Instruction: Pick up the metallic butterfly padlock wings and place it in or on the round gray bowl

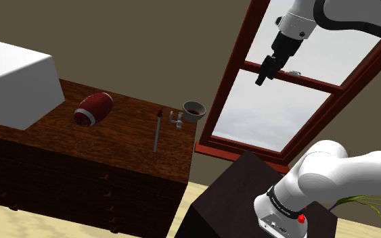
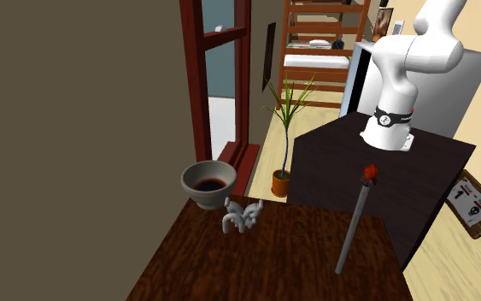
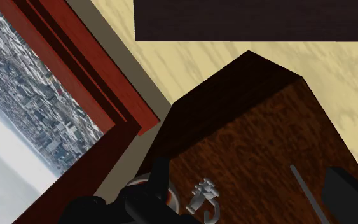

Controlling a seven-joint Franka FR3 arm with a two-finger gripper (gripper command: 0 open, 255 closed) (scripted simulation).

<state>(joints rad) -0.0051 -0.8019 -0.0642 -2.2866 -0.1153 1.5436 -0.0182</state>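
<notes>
The small silvery butterfly padlock [image 1: 176, 120] lies on the dark wooden dresser top [image 1: 114, 135], close beside the round grey bowl [image 1: 193, 110] with its dark inside. In the second exterior view the padlock [image 2: 240, 215] sits just in front of the bowl [image 2: 208, 182]. My gripper [image 1: 261, 76] hangs high in front of the window, up and to the shoulder view's right of the bowl, touching nothing. In the wrist view the fingers [image 3: 157, 184] stand apart and the gripper [image 3: 247, 173] is open, with the padlock [image 3: 204, 198] far below and one finger partly covering the bowl [image 3: 139, 188].
A thin grey rod with a red tip [image 2: 354, 224] stands upright on the dresser near the padlock. A football [image 1: 94, 108] and a white box [image 1: 13, 81] sit further along the dresser. The red-framed window [image 1: 250, 115] rises behind the bowl. A potted plant [image 2: 285, 145] stands by my stand [image 2: 384, 180].
</notes>
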